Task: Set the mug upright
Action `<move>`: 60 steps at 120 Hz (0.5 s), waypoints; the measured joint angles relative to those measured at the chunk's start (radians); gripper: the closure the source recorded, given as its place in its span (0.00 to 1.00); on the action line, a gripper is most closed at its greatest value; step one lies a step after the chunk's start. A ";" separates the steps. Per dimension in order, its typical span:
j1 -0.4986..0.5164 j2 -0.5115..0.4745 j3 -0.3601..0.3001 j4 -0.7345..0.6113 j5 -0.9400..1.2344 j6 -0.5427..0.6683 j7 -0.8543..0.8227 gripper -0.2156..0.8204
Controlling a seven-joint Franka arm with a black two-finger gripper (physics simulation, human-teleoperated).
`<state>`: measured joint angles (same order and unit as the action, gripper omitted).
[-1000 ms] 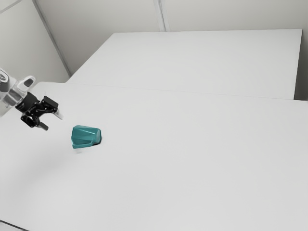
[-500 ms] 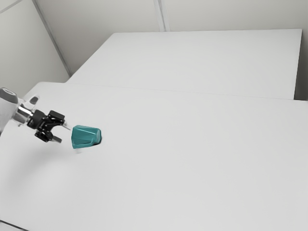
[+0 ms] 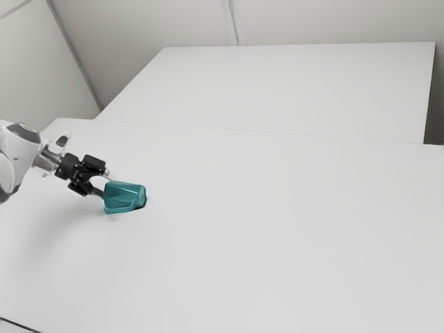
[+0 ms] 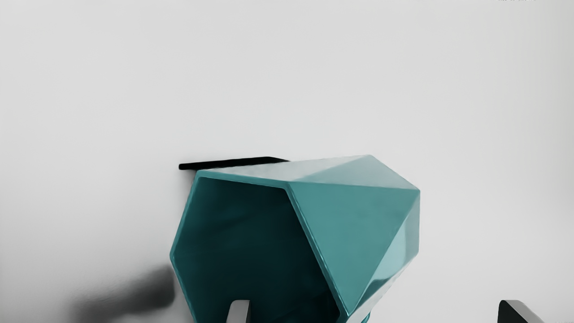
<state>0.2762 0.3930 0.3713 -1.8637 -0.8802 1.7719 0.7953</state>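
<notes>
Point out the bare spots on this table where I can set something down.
Bare table runs from the mug to the exterior view's right edge, and also between the mug and that view's bottom edge. It is crowded at the mug's mouth, where the open gripper is close.

We see a broad white tabletop (image 3: pixel 277 243) under soft, even light. Beyond it lies a paler white rectangular surface (image 3: pixel 291 90), and behind that we face a light grey wall (image 3: pixel 333 21) with a narrow upright strip (image 3: pixel 233 21).
</notes>
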 joint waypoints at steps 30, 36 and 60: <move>0.000 0.052 -0.012 0.032 -0.054 -0.029 0.042 0.30; 0.000 0.058 -0.012 0.032 -0.069 -0.038 0.048 0.34; 0.002 0.066 -0.011 0.025 -0.138 -0.065 0.069 0.64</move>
<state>0.2787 0.4590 0.3601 -1.8385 -1.0178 1.7065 0.8643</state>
